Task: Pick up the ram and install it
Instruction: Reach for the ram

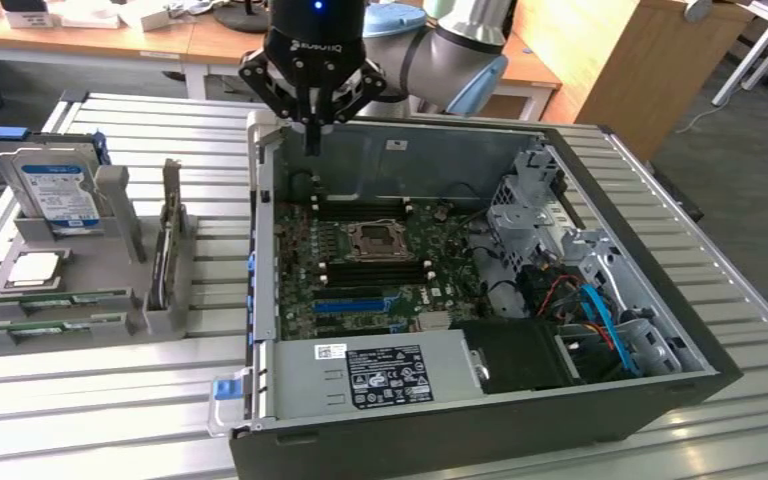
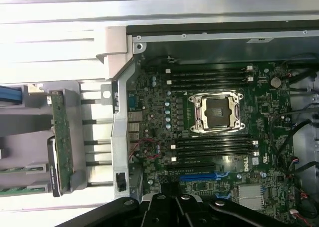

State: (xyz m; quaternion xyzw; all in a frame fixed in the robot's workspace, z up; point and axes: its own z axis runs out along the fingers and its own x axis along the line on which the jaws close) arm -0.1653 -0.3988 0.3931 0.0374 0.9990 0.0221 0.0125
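Observation:
Two near-identical green ram sticks lie flat in the front slots of a grey holder [image 1: 157, 310] on the exterior view's left: one ram stick [image 1: 57, 298] sits behind the other stick [image 1: 51, 325]. My gripper [image 1: 312, 148] hangs shut and empty over the back left corner of the open computer case [image 1: 491, 420], well away from the sticks. The wrist view has the gripper [image 2: 173, 207] at its edge, above the motherboard. Black memory slots [image 2: 209, 77] [image 2: 214, 147] flank the processor socket [image 2: 215, 112].
The holder also carries a hard drive [image 1: 51, 185], a square silver processor [image 1: 37, 268] and an upright green card [image 1: 168, 240]. Inside the case are a drive cage [image 1: 531, 200], cables [image 1: 598, 310] and a power supply [image 1: 384, 375]. All of it rests on a slatted metal table [image 1: 91, 420].

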